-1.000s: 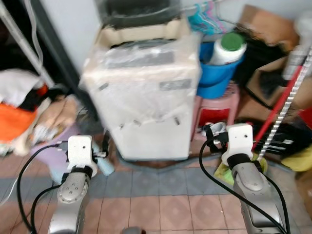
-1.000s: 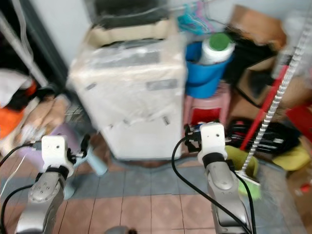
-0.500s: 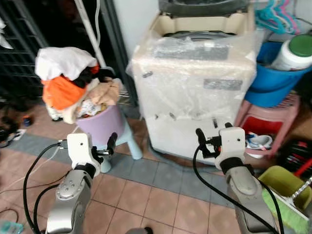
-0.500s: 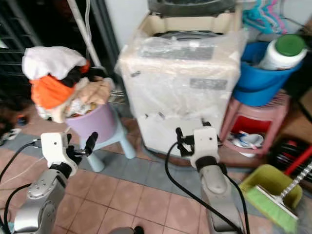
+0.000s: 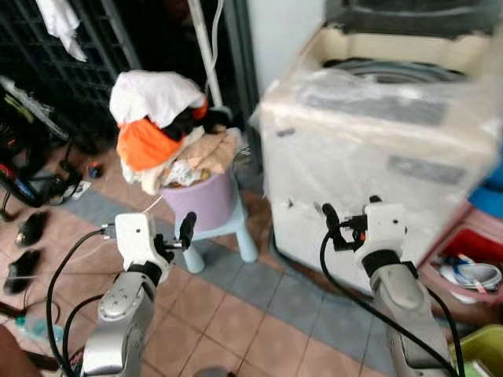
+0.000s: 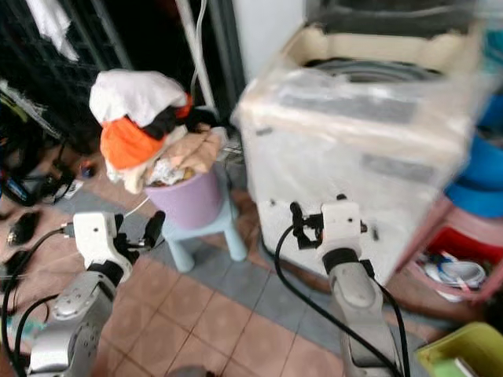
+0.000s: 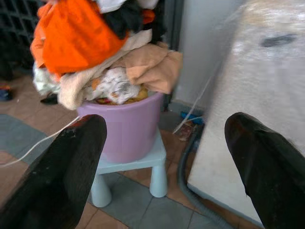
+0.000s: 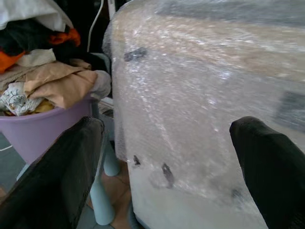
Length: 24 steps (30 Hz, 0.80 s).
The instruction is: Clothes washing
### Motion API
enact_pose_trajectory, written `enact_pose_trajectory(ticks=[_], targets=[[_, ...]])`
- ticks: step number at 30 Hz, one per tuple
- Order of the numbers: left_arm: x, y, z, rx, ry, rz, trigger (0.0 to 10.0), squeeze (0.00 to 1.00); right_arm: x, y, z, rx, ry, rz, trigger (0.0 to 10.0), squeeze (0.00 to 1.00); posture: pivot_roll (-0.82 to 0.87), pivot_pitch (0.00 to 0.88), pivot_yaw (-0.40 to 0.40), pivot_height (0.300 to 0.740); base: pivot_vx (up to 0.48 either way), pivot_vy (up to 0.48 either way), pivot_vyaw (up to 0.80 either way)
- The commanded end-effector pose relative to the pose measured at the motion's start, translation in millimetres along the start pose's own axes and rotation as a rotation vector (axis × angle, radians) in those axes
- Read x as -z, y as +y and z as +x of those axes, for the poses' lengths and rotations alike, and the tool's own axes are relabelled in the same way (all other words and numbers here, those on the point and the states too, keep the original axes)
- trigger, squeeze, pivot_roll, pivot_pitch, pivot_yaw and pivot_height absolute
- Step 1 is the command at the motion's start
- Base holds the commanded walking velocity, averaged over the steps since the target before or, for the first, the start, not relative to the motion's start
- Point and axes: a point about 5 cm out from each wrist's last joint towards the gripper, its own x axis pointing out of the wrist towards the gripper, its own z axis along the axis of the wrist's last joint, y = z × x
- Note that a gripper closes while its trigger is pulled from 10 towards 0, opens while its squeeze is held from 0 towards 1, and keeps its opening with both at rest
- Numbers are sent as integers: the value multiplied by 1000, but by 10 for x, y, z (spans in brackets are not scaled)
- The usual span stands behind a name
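Facing the laundry corner, the robot has both arms raised and empty. The left gripper (image 5: pixel 186 228) has its jaws apart and points toward the purple basket (image 5: pixel 206 201), which stands on a small pale-blue stool (image 5: pixel 236 236) just beside the plastic-wrapped washing machine (image 5: pixel 377 149). The right gripper (image 5: pixel 330 220) also has its jaws apart and sits close to the machine's front.

Likely hazards:
- The clothes (image 5: pixel 169 133) are heaped well above the basket rim; a careless pull could spill the pile or tip the basket off the stool.
- A loose white cord (image 7: pixel 33 143) trails near the stool and could snag.
- Plastic wrap may catch the right fingers (image 8: pixel 267 162).
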Motion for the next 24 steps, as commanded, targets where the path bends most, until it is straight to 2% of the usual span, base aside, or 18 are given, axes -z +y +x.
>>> enact_pose_trajectory(ticks=[1, 8, 10, 12, 14, 16, 18, 22, 23, 24], targets=[[-4, 124, -14, -49, 12, 10, 10000, 0, -36, 92, 26, -24, -10, 23, 10000, 0, -57, 0, 113, 740, 281, 390, 0], [4, 133, -12, -67, 19, 7, 10000, 0, -13, 80, 37, -14, 16, 34, 10000, 0, -56, 0, 111, 740, 108, 425, 0], [8, 137, -8, -74, 24, 5, 10000, 0, 6, 81, 54, 3, 41, -3, 10000, 0, -56, 0, 108, 740, 0, 452, 0], [10, 132, -3, -71, 24, 0, 10000, 0, 4, 76, 74, 30, 35, -2, 10000, 0, -57, 0, 107, 740, 0, 478, 0], [12, 135, 0, -74, 27, -3, 10000, 0, -63, 84, 101, 27, -16, 8, 10000, 0, -57, 0, 107, 740, 0, 480, 0], [25, 139, 0, -85, 34, -6, 10000, 0, -37, 120, 81, -34, 25, 14, 10000, 0, -59, 0, 104, 740, 0, 480, 0], [24, 137, 4, -90, 33, -3, 10000, 0, -44, 131, 50, -60, 9, 37, 10000, 0, -58, 0, 103, 740, 0, 480, 0], [23, 139, 6, -96, 32, 3, 10000, 0, -32, 97, 52, -25, 20, -5, 10000, 0, -59, 0, 106, 740, 0, 480, 0], [4, 149, 11, -102, 11, 13, 10000, 0, -15, 88, 56, 11, 32, -54, 10000, 0, -59, 0, 106, 740, 0, 480, 0], [-36, 174, 20, -118, -19, 68, 10000, 0, -1, 118, 52, 17, 34, -27, 10000, 0, -59, 0, 106, 740, 0, 319, 0]])
